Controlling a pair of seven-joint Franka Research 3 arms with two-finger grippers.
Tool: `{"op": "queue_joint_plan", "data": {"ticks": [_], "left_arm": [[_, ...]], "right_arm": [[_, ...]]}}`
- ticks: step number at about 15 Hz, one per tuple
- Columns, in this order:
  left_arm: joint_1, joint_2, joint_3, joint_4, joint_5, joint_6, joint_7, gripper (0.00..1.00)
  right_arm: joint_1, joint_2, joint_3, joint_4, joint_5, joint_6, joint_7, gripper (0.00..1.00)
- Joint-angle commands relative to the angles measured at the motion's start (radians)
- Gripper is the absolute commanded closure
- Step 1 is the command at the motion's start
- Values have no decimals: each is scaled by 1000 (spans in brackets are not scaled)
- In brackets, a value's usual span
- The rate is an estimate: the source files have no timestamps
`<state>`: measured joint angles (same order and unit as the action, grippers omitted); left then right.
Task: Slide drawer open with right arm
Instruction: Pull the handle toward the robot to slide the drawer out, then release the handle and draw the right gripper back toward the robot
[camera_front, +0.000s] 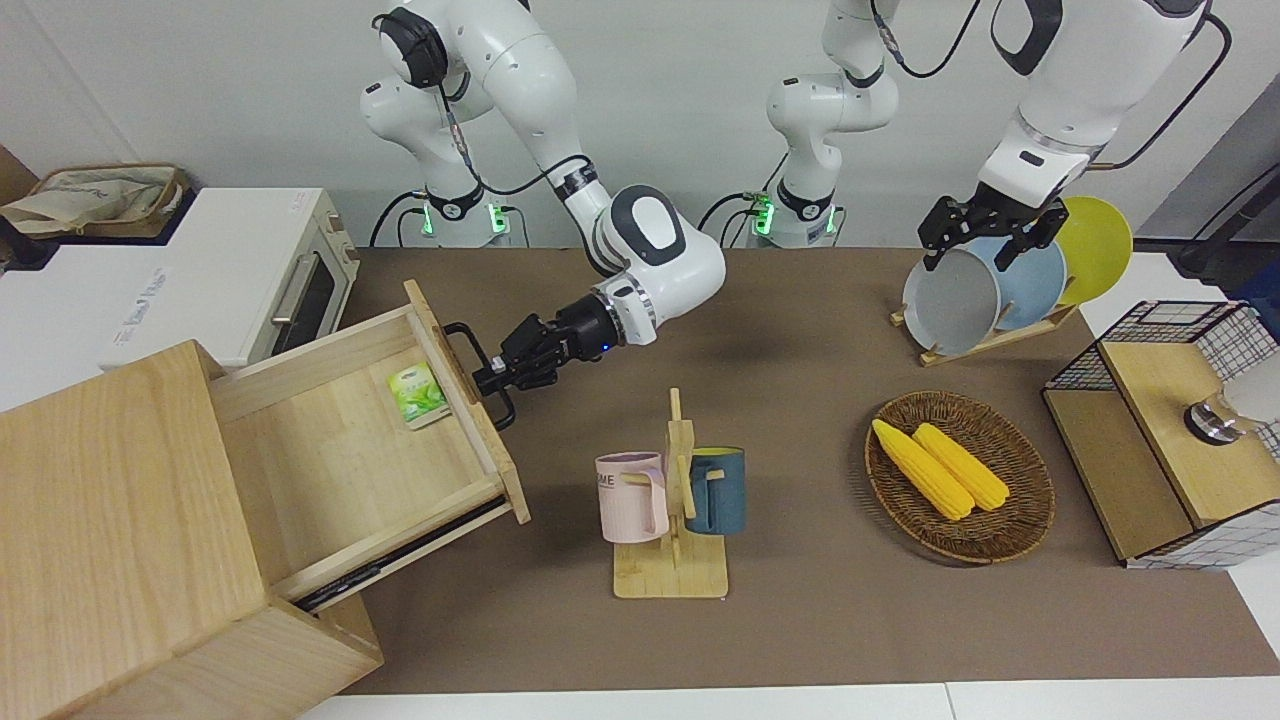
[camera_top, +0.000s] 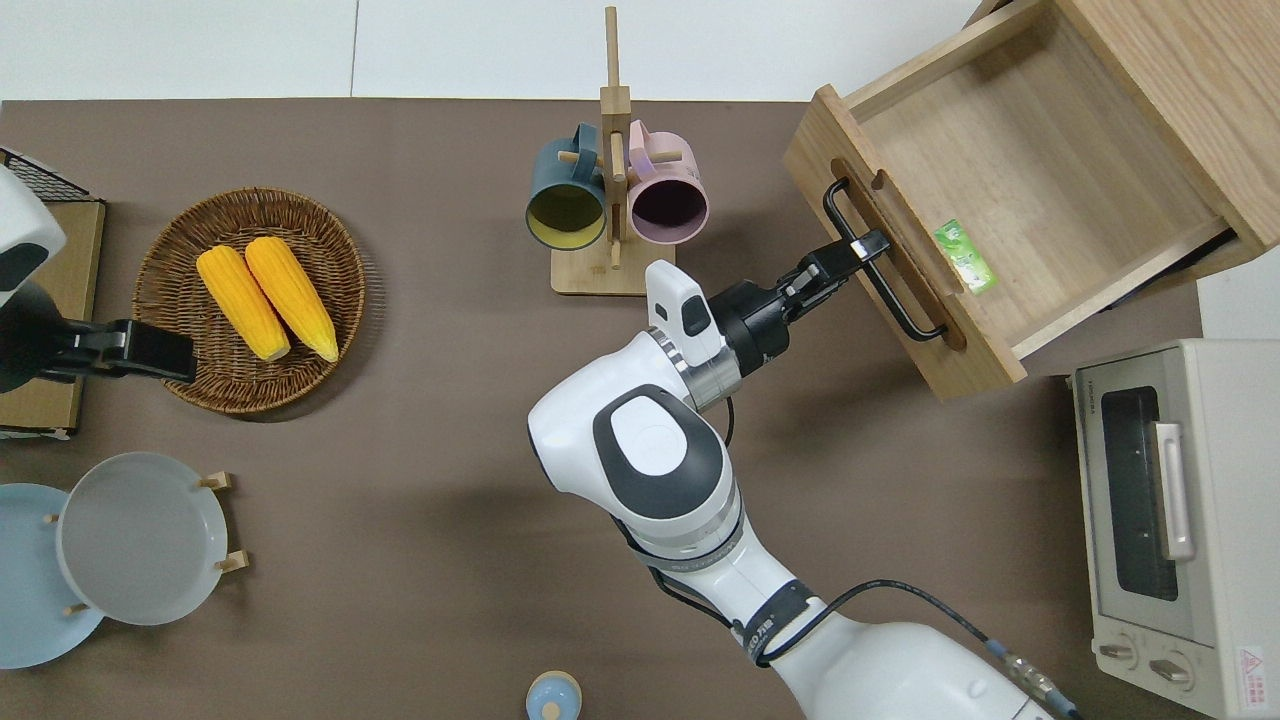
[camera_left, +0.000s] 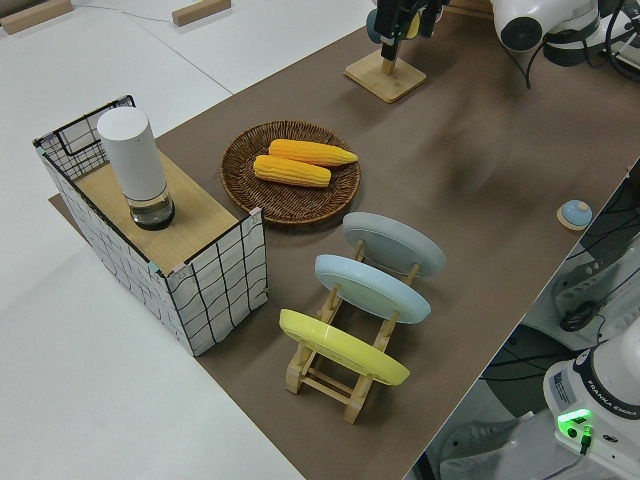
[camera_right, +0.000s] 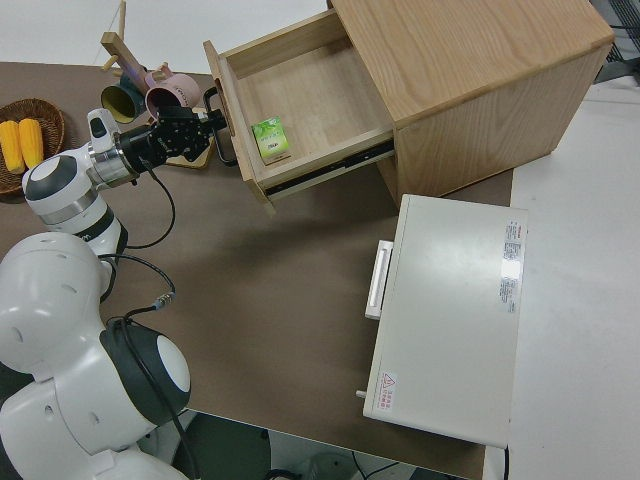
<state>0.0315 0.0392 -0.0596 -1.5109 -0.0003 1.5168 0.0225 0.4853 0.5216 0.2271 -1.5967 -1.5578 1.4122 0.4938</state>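
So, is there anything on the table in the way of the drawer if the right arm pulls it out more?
Nothing visible blocks it yet. The right gripper is closed on the handle of the drawer. The brown table along the pull direction is bare at first; the mug rack stands farther along in that path.
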Motion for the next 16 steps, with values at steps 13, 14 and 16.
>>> {"op": "queue_joint_plan", "data": {"ticks": [13,14,16], "left_arm": [[4,11,-6,24,17,-20,10,7],[4,11,-6,24,17,-20,10,7],[4,11,-6,26,17,-20,10,7]], "right_arm": [[39,6,3,23,18,-2,-64,451],[39,6,3,23,18,-2,-64,90],[38,6,3,23,18,-2,-60,21]]}}
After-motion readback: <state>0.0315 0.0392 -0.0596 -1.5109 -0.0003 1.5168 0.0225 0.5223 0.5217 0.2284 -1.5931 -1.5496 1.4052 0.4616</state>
